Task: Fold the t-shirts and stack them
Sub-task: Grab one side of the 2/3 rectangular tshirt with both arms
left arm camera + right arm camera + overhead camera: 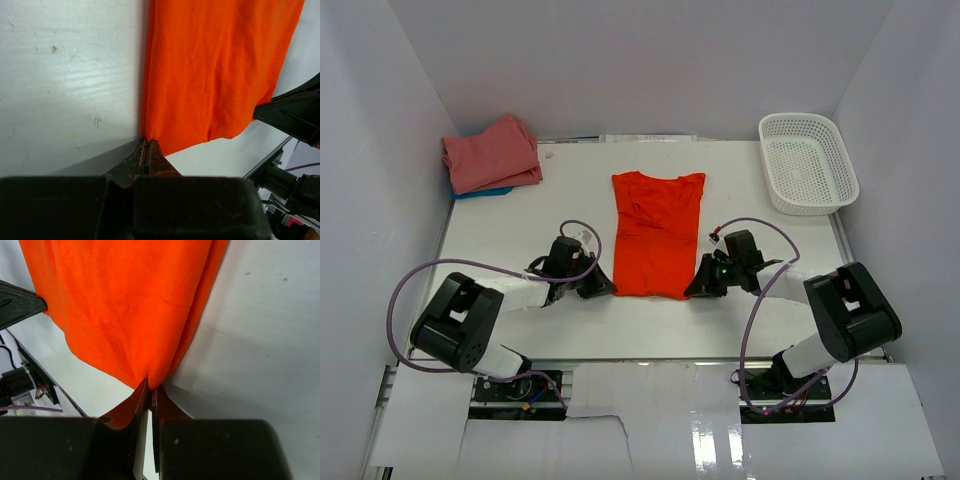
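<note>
The bright orange-red t-shirt (656, 232) lies in the middle of the table as a long strip, its sleeves folded in and its collar end far from me. My left gripper (608, 290) is shut on the shirt's near left corner (150, 136). My right gripper (692, 291) is shut on the near right corner (150, 379). Both sit low at the hem. A folded salmon-pink t-shirt (490, 153) rests at the back left on top of a blue t-shirt (480, 192), of which only an edge shows.
A white plastic mesh basket (807, 163) stands at the back right. White walls close in the table (520, 230) on three sides. Purple cables loop beside both arms near the front edge.
</note>
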Controlling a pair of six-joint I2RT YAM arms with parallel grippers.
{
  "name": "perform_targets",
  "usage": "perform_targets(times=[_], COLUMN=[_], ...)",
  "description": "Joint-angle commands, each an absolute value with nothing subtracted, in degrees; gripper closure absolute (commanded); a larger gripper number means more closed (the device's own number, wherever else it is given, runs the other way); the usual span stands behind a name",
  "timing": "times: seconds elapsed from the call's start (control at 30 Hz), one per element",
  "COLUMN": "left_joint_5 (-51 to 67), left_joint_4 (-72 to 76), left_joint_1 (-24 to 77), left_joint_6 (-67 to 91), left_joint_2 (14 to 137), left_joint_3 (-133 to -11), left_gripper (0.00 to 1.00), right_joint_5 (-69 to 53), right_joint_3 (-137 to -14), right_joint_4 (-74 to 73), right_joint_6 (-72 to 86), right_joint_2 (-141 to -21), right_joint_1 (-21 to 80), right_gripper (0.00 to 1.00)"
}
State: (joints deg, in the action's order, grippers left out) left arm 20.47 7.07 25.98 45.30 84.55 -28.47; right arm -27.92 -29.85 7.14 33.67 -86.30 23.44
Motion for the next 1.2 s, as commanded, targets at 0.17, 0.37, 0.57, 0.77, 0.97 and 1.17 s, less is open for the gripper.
perform_targets(times=[0.17,0.37,0.57,0.77,0.97,1.17], left_joint_5=[17.32,15.82,15.47,14.06,11.17,9.06], left_joint_4=[0.36,-3.86,-6.67,-11.42,-18.18,-22.14], left_joint_1=[30.93,33.66,36.99,39.99,40.61,40.61], left_joint_6=[47.28,48.78,51.76,53.79,53.35,51.6], left_joint_2=[77.35,71.12,65.49,60.3,57.83,60.02], left_joint_3=[-24.96,-23.12,-21.62,-23.73,-29.0,-36.8], left_gripper=[1.0,1.0,1.0,1.0,1.0,1.0], right_joint_5=[-21.62,-20.04,-20.82,-20.83,-19.96,-18.28], right_joint_3=[-25.93,-22.94,-22.59,-23.81,-27.41,-35.06], right_joint_4=[-2.98,-9.57,-17.13,-22.14,-25.75,-30.93], right_joint_6=[31.11,30.41,28.48,27.77,26.63,25.49], right_joint_2=[-80.17,-70.59,-63.81,-58.89,-57.83,-57.48], right_joint_1=[27.51,27.77,28.12,28.91,29.0,29.0], right_gripper=[0.92,0.92,0.92,0.92,0.92,0.92])
